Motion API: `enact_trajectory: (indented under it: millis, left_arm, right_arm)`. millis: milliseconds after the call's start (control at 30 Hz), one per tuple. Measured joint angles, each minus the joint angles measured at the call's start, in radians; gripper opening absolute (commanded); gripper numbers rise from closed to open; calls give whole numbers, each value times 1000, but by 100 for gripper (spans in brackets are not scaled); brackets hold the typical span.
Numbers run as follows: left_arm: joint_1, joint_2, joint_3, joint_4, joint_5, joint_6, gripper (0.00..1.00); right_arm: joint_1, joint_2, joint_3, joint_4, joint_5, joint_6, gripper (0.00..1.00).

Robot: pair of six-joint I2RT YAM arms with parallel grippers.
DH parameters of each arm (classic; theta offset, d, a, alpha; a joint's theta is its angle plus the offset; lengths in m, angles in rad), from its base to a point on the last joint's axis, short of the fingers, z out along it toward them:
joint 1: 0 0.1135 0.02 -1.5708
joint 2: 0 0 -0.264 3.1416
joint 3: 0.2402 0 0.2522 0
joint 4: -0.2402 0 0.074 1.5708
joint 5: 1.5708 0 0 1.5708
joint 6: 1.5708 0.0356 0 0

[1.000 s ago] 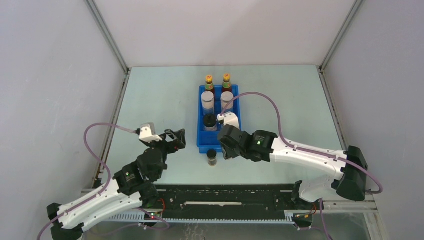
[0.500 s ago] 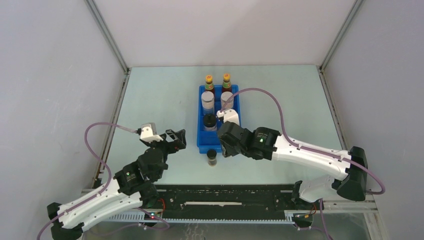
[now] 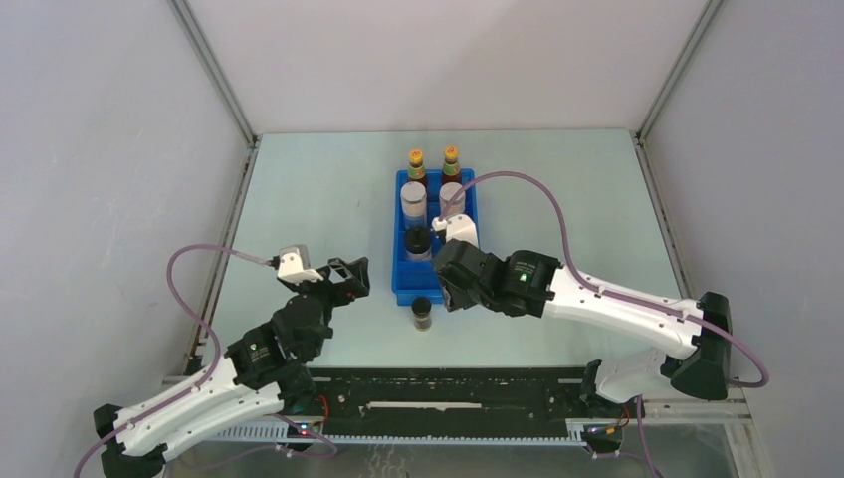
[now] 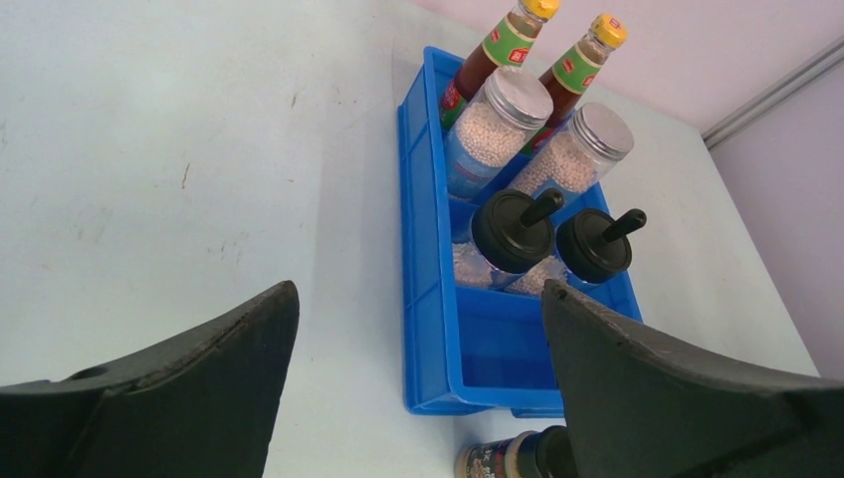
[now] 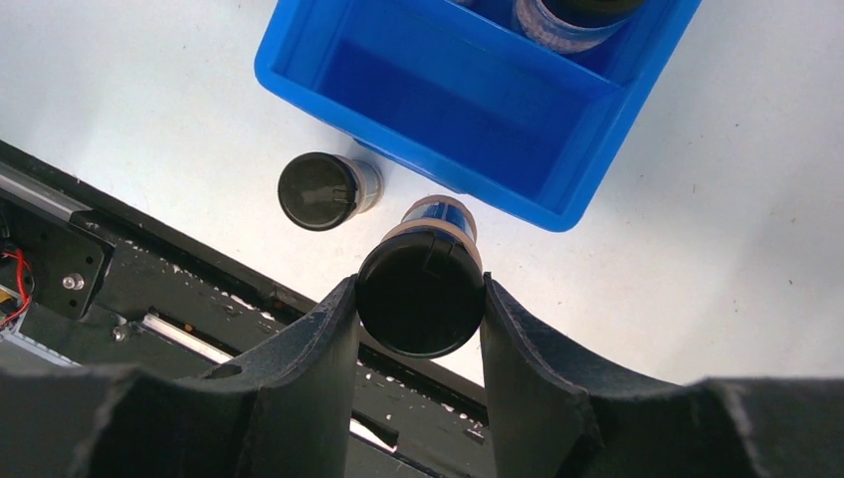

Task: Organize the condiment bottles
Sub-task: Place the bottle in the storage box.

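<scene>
Nothing legible in any view. Green neck bands with a small red emblem on both red sauce bottles (image 4: 476,75), lettering too small to read. Pale blue labels low on the grey-lidded jars (image 4: 488,134), without discernible characters. Busy printed wrap on the tiny dark jar (image 4: 493,460) at the bottom edge of the left wrist view, blurred to specks. Blue and tan bands around the nearer black-capped jar (image 5: 423,279) in the right wrist view, unreadable too

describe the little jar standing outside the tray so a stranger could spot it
Find the blue tray mid-table. Just off its near end, a tiny dark jar with a black cap stands alone on the tabletop. The matching jar is clamped in the right gripper; everything else sits inside the tray.
</scene>
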Motion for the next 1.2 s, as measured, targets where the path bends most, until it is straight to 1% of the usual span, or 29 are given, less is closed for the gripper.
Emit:
enact_trajectory:
  millis: [367, 733, 1200]
  left_arm:
    - [-2, -18, 0, 0, -8, 0, 95]
    - [-2, -32, 0, 0, -14, 0, 95]
    - [-6, -32, 0, 0, -15, 0, 95]
  right_arm:
    - [-4, 0, 47, -23, 11, -10, 0]
    - [-37, 0, 80, -53, 15, -40, 0]
    - [-93, 6, 84, -53, 11, -79, 0]
